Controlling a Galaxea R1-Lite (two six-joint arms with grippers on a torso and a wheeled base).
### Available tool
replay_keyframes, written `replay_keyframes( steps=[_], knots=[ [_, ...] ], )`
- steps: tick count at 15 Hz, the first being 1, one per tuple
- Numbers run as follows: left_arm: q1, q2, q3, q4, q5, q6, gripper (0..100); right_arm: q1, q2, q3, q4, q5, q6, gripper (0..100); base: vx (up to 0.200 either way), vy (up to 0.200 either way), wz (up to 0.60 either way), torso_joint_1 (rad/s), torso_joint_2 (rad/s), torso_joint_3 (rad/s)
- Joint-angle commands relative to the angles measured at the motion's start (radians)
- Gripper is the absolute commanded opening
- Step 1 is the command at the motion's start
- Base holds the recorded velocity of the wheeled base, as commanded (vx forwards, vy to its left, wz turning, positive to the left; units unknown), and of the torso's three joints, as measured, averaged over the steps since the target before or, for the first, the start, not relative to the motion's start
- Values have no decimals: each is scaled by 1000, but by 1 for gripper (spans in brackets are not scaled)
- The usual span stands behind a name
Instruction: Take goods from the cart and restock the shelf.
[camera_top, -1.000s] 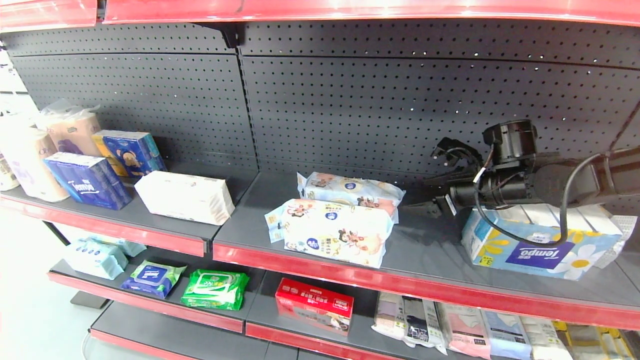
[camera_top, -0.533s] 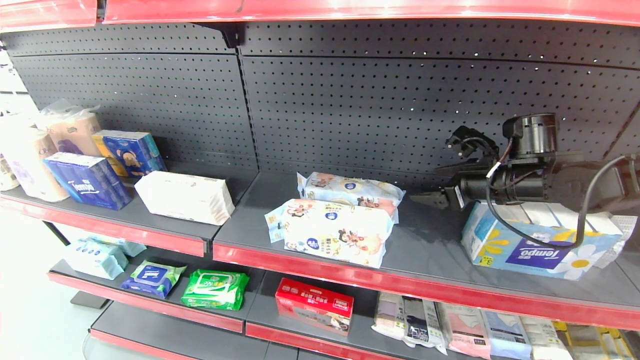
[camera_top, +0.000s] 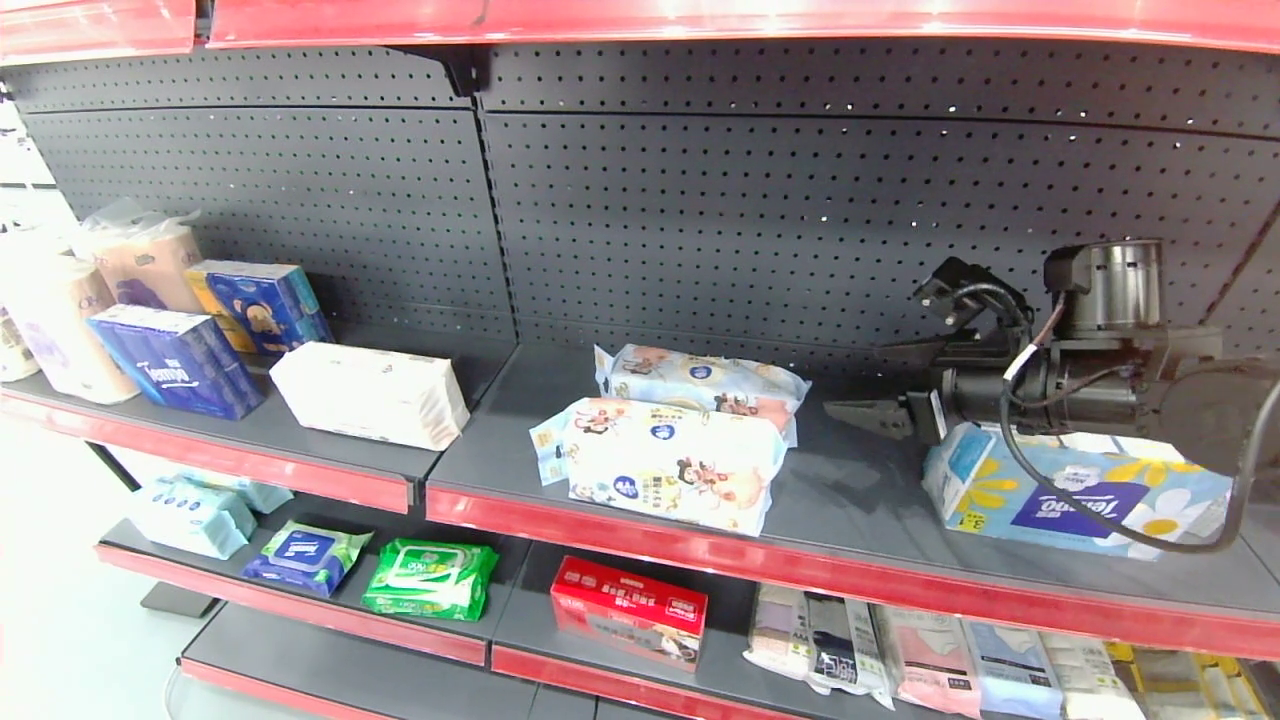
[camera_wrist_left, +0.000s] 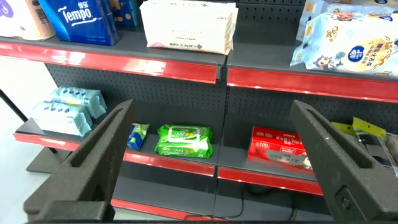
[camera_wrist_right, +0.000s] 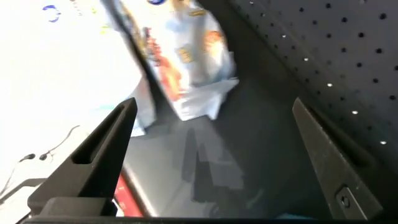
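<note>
A blue flower-printed tissue pack (camera_top: 1070, 490) lies on the middle shelf (camera_top: 850, 575) at the right, directly under my right arm. My right gripper (camera_top: 885, 385) hovers open just left of that pack, above the shelf board, holding nothing. Two cartoon-printed packs (camera_top: 670, 460) lie farther left of it; one of them (camera_wrist_right: 186, 56) appears ahead in the right wrist view, past the open fingers (camera_wrist_right: 93, 162). My left gripper (camera_wrist_left: 211, 162) is open and empty, held low in front of the lower shelves.
A white tissue brick (camera_top: 370, 393) and blue packs (camera_top: 175, 358) sit on the left bay. Green wipes (camera_top: 430, 577) and a red box (camera_top: 628, 610) lie on the shelf below. The pegboard back wall (camera_top: 750, 200) is close behind. Bare board lies between the cartoon packs and the flowered pack.
My right arm has drawn back to the right along the shelf, open throughout. The flowered tissue pack stays on the shelf.
</note>
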Motion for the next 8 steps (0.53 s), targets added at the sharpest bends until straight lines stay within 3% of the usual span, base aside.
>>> replay_keyframes(
  steps=[1, 4, 8],
  knots=[
    [0, 1, 0, 0, 0, 0, 100, 12, -65, 85, -15, 0, 19, 100, 0, 0, 0, 0, 0, 0],
    [0, 1, 0, -2, 0, 0, 100, 27, -77, 165, -23, -30, 21, 100, 0, 0, 0, 0, 0, 0],
    [0, 1, 0, 0, 0, 0, 100, 119, -57, 192, -44, -101, 51, 100, 0, 0, 0, 0, 0, 0]
  ],
)
